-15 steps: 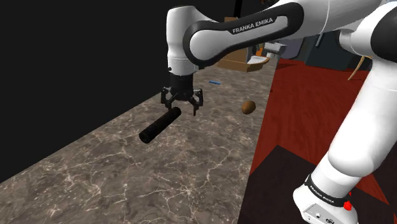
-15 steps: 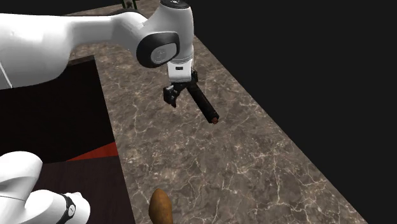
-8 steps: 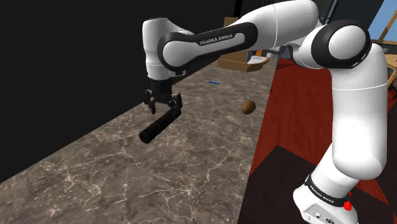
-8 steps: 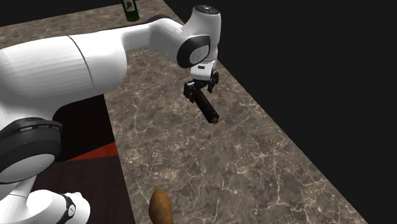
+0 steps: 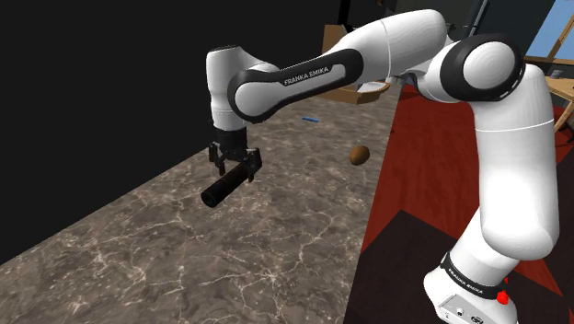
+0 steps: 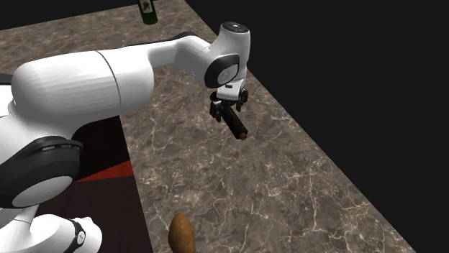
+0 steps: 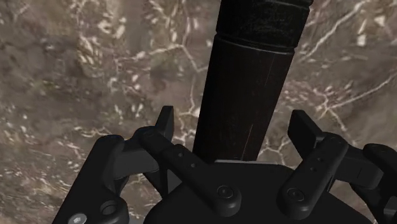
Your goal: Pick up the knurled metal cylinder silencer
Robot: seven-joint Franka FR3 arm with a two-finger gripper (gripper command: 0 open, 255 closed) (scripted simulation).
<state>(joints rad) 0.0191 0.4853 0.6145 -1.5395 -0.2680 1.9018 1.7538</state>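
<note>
1. You are seeing the gripper hanging low over the counter, pointing down at one end of the cylinder.
2. The cylinder is lying flat on the counter, dark and long. It is lying near the counter's edge, which borders a black area. In the shoulder view it is running from the gripper down toward the left.
3. In the second exterior view, the gripper is sitting over the cylinder's upper end. The other end is pointing toward that view's lower right across the counter.
4. In the wrist view, the fingers are standing apart, one on each side of the cylinder. A strip of counter is showing between each finger and the cylinder, so the gripper is gripping nothing.
5. A brown lump is resting on the counter well apart from the cylinder, toward the shoulder view's right. In the second exterior view it is lying near the bottom edge.
6. A green bottle is standing at the counter's far end in the second exterior view.
</note>
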